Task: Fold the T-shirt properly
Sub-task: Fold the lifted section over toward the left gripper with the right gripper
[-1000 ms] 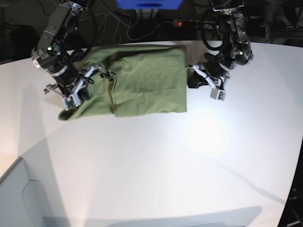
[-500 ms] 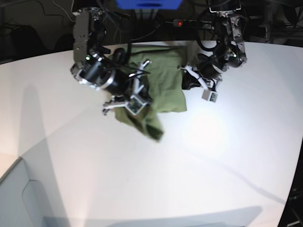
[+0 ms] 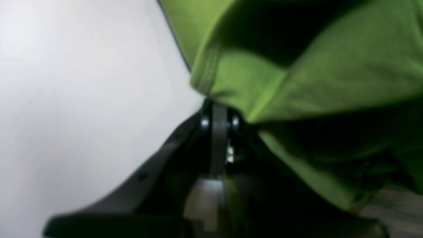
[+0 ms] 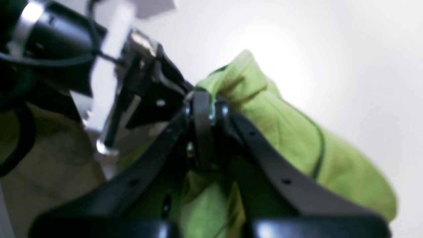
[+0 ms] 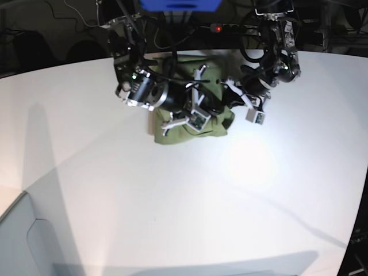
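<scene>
A white worktop (image 5: 172,201) is filling most of the view; behind it, a power strip (image 5: 221,27) is glowing red beside a blue box (image 5: 181,5).

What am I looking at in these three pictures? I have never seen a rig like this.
Two robot arms work over a white table. One picture looks down from above; the other two come from cameras on each wrist. The green cloth is the T-shirt, bunched partway through a fold. The right end effector, on the overhead picture's left, is shut on a fold of the shirt. The left end effector is also shut, with the shirt's edge at its tip; the blur hides whether it truly pinches the cloth. Behind the table lie dark cables and a power strip.
</scene>
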You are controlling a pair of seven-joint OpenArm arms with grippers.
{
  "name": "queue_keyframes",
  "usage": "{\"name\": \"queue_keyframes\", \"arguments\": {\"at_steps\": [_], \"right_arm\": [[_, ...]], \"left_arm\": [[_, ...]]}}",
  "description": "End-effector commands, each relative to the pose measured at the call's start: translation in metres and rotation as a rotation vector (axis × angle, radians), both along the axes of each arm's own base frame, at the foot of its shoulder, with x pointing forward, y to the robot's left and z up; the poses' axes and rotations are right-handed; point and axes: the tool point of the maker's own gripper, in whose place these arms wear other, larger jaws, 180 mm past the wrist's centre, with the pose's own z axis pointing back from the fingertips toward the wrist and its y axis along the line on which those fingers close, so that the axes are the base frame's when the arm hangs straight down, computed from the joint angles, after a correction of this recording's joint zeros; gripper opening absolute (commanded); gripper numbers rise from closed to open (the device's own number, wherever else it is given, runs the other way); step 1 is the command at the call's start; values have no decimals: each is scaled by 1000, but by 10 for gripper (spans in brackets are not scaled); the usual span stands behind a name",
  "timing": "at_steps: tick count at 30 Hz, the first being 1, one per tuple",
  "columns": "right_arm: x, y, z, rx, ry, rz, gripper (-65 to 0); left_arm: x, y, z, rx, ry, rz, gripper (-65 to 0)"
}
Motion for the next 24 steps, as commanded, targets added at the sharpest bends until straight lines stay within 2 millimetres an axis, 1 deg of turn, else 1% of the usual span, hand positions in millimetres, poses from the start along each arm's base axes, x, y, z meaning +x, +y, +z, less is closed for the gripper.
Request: {"name": "queue_keyframes", "arguments": {"at_steps": [1,3,5,8,10,13,17,21,23,24], "right_arm": [[12,6,29,70,-74,3,-647],[19,5,40,82,-108,-6,-647],[30,-7,48,88,-133,-55,-647],[44,-23,51,75,-147,-105,-647],[45,-22,49,79,-141,-105,-647],[41,-20,34,72,-94,-98,-647],[31,-6,20,82,-48,-58,-647],[25,0,0,109,12,-56,-647],[26,2,-4,121,22,-55,-647],[27,1,-3,124,22,-59,-647]], "left_arm": [[0,4,1,20,-1,-7,-650],[0,4,1,20,-1,-7,-650],[-1,4,0,20,3,-8,-650],[-1,4,0,21,3,-9,-650],[0,3,1,22,0,-9,-650],[0,3,3,22,-3,-10,-650],[0,4,3,21,-4,-10,-650],[0,4,3,21,-5,-9,-650],[-1,5,3,22,-2,-7,-650],[-5,9,0,30,7,-10,-650]]}}
